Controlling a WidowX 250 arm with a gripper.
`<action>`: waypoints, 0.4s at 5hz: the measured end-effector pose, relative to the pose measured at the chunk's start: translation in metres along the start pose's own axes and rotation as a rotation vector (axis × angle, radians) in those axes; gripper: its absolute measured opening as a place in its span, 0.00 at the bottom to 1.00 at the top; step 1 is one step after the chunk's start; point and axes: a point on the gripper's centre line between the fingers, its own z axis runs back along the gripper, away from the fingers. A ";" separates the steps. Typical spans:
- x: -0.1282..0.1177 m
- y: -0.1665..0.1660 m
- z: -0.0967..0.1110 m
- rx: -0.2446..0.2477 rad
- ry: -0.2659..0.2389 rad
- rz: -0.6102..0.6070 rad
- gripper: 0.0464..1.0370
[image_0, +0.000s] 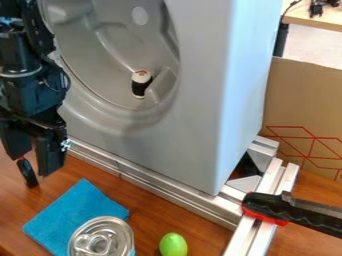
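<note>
Four loose things are within your sight in the camera view, and your claw (33, 167) has hold of none of them. It hangs at the left, in front of the grey moulded housing (197, 100), fingers apart, so read it as released. A narrow dark piece with a red end (27, 172) shows by the fingertips; you cannot tell whether it touches them.

Nearest to you is the blue cloth (73, 215), flat on the wooden worktop (150, 196), just beyond the fingertips towards the front. The metal can (100, 241) stands upright at the cloth's front right part, though you can't make out whether it rests on the fabric or just beside it. Right of the can, and apart from it, is the green rounded thing (174, 245), also on the worktop.

Look into the round hollow of the housing and you find the small dark thing with a white top (140, 83), sitting low inside. Metal rails (160, 189) run along the housing's foot, and the black clamp with red pads (287, 209) sits over the rail at the right.

As for progress, your best judgement is that no grasp is made: cloth, can and green thing are all outside the hollow, and only the small dark thing is in it. Whether you had any part in that, you cannot tell; any picking up, carrying and letting go would be left to do.
</note>
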 end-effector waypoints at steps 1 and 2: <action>0.000 -0.001 -0.003 -0.003 0.007 -0.004 0.96; 0.028 0.011 0.007 0.064 -0.154 -0.045 0.96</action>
